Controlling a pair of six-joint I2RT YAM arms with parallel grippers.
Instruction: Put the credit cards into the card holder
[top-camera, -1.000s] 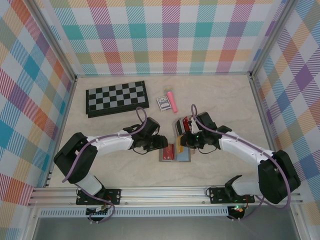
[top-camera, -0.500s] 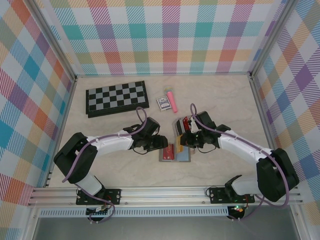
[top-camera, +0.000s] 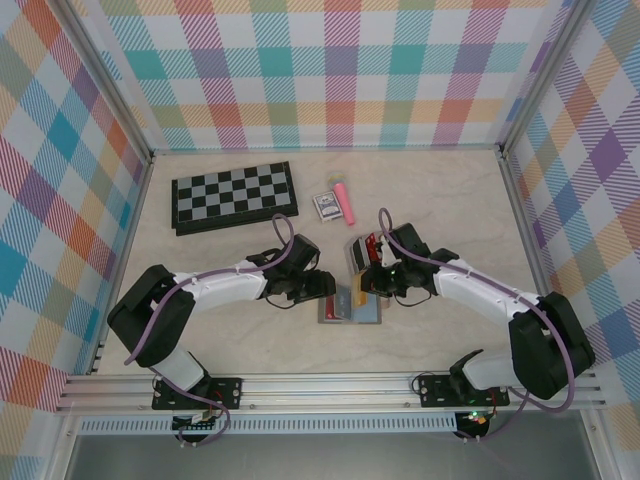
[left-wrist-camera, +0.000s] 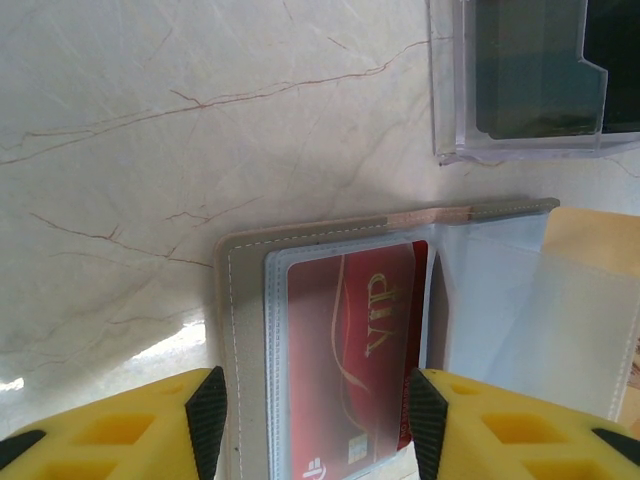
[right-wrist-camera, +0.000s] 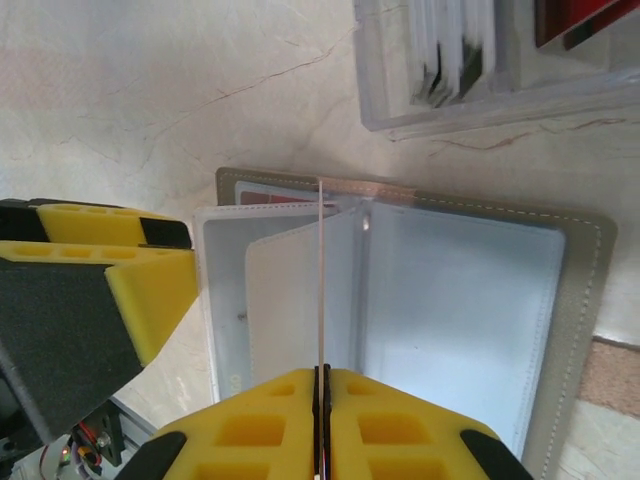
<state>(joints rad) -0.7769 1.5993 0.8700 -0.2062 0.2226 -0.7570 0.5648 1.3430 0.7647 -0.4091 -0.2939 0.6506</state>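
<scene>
While right gripper (right-wrist-camera: 322, 373) clamps tan card (right-wrist-camera: 321, 262) edge-on above card holder (right-wrist-camera: 590, 300), left gripper (left-wrist-camera: 312, 395) spread astride it: misaligned edge could miss sleeve, shove holder.

Robot lab cell, clearly: marble-look desk (top-camera: 450, 200) boxed in by plaid panels (top-camera: 340, 70), aluminium rail (top-camera: 330, 385) up front, left arm (top-camera: 200, 295) and right arm (top-camera: 490, 295) bolted on, purple cabling (top-camera: 287, 232) exposed.

Black-and-white arms (top-camera: 222, 286), purple cables (top-camera: 287, 227), yellow end effector fingers (right-wrist-camera: 262, 432) (black inner faces).
</scene>
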